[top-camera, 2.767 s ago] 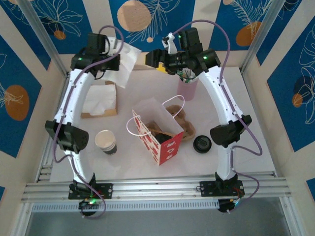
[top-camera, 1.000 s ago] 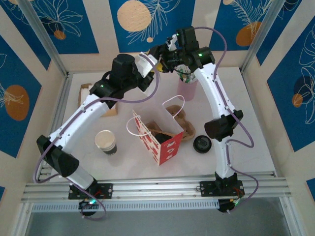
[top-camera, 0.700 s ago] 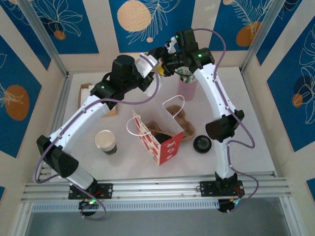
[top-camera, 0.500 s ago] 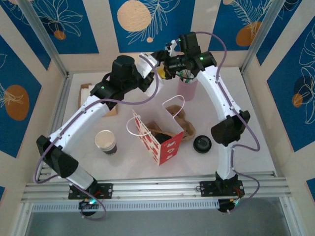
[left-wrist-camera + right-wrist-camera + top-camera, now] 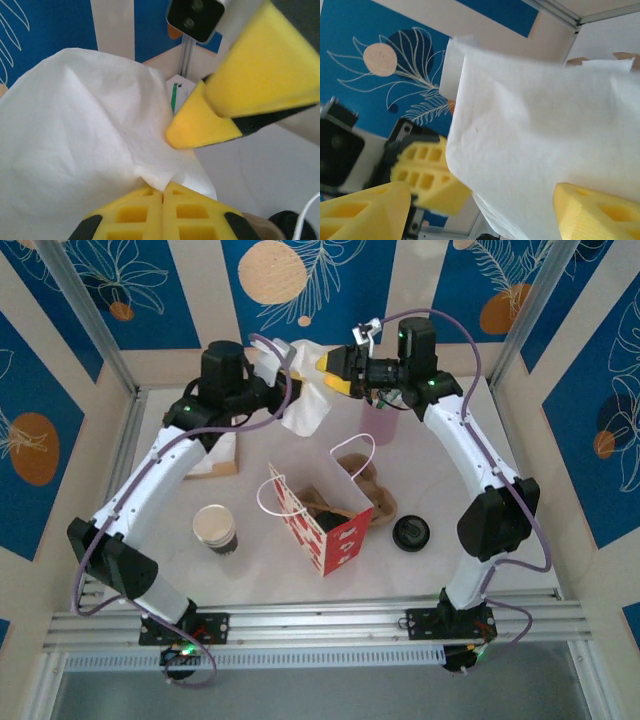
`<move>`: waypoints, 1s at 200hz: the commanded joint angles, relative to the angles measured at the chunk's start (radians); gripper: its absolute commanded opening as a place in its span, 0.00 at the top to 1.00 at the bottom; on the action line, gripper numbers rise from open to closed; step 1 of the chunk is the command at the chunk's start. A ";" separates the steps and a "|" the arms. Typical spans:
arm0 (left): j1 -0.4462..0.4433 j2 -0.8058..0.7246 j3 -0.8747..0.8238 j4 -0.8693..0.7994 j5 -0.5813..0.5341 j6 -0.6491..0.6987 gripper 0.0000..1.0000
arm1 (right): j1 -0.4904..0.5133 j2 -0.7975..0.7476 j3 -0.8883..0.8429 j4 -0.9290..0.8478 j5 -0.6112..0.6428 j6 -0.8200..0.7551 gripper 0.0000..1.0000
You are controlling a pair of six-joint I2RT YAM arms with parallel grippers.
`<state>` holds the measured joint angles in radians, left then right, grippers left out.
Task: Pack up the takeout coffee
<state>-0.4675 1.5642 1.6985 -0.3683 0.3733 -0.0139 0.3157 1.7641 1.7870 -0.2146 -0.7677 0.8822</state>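
The takeout coffee, a small paper cup with a white inside and no lid on it, stands on the table left of the red-and-white bag. High at the back, my left gripper is shut on a corner of a white napkin. My right gripper is open, facing the left one. The napkin hangs across the gap between its yellow fingers, not pinched by them.
A flat black lid lies right of the bag. A brown cup carrier sits behind the bag. The pink cup of sticks stands under the right arm. A napkin box is at the back left.
The right gripper has closed a little and stayed roughly in place. The left gripper has moved right with the napkin, which now hangs between the right gripper's open fingers.
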 commanded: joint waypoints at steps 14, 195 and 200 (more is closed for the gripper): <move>0.055 0.025 0.056 0.067 0.216 -0.182 1.00 | 0.015 -0.029 -0.058 0.120 -0.075 -0.053 0.25; 0.118 0.089 -0.041 0.460 0.460 -0.709 1.00 | 0.102 0.005 0.020 -0.005 0.009 -0.278 0.47; 0.119 0.088 -0.045 0.465 0.456 -0.714 1.00 | 0.105 0.005 0.022 -0.003 0.009 -0.275 0.51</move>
<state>-0.3573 1.6402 1.6798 -0.0116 0.7868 -0.6376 0.4084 1.7622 1.7775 -0.2111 -0.7631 0.6220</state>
